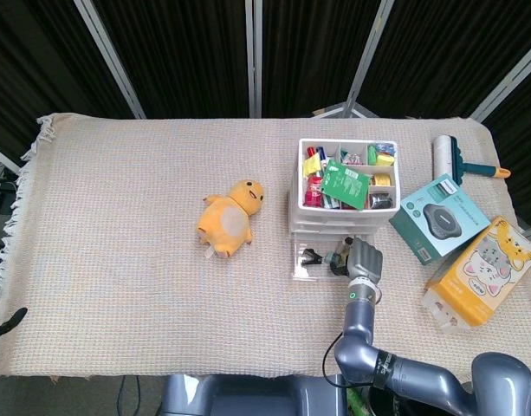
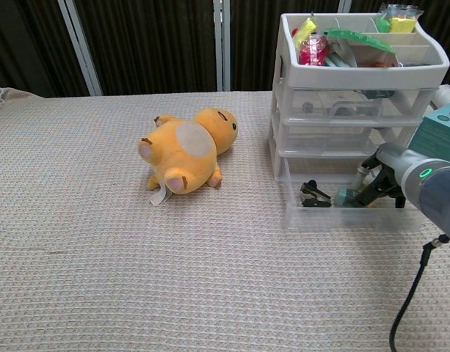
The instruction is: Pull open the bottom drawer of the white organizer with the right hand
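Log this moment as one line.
right hand grips bottom drawer | drawer partly open | left hand barely visible

The organizer [image 1: 347, 195] stands right of the table's [image 1: 118, 260] middle, with its bottom drawer [image 2: 349, 213] pulled out toward the near edge. The right hand [image 1: 362, 260] rests at the drawer's front, fingers [image 2: 371, 192] inside it, beside a binder clip [image 2: 313, 194] lying in the drawer's left part. A plush toy [image 1: 229, 219] lies left of the organizer. Right of the organizer sits a boxed device [image 1: 438, 218], with a lint roller [image 1: 451, 159] behind it and a cat-printed box [image 1: 483, 270] nearer and further right.
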Controlling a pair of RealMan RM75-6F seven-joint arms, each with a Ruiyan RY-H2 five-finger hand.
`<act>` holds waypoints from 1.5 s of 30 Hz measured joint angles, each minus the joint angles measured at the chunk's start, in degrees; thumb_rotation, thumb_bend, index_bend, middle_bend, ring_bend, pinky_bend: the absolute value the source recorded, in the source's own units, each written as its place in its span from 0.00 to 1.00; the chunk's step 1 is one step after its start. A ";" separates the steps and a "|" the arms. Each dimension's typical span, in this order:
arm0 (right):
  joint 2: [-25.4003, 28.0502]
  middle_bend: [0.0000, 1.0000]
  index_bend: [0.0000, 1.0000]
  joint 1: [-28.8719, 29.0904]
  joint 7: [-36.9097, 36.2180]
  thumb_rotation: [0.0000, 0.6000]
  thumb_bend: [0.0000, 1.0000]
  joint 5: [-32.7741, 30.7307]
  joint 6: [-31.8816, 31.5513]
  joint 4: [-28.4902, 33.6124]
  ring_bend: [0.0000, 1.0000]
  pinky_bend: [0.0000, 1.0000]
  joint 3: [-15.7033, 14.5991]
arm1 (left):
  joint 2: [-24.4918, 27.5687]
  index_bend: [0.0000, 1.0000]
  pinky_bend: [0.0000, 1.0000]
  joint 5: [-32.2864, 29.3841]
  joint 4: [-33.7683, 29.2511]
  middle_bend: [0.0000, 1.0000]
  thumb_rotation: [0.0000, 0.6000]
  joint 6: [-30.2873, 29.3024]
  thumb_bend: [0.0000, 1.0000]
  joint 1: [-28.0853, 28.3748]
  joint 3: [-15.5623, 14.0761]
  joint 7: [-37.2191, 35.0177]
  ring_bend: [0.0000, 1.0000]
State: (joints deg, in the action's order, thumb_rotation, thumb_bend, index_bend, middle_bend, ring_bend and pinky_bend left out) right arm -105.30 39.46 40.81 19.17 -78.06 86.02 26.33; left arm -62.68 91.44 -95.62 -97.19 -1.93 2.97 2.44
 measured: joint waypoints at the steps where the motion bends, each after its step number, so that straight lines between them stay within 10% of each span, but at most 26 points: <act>1: 0.12 0.94 0.53 -0.10 -0.04 1.00 0.23 0.12 -0.04 0.25 0.96 0.68 -0.04 | 0.03 0.00 0.00 -0.01 0.00 0.00 1.00 0.00 0.06 -0.01 0.00 -0.05 0.00; 45: 16.79 0.94 0.52 -7.24 -5.30 1.00 0.23 5.70 -4.29 17.88 0.96 0.68 1.29 | -0.13 0.00 0.00 0.71 -0.36 0.00 1.00 -0.56 0.06 -0.29 -0.23 0.90 0.00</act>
State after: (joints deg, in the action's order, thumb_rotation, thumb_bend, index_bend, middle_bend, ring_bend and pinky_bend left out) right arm -88.51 32.22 35.51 24.87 -82.35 103.90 27.63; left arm -62.81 92.15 -95.99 -97.74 -2.22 2.75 3.34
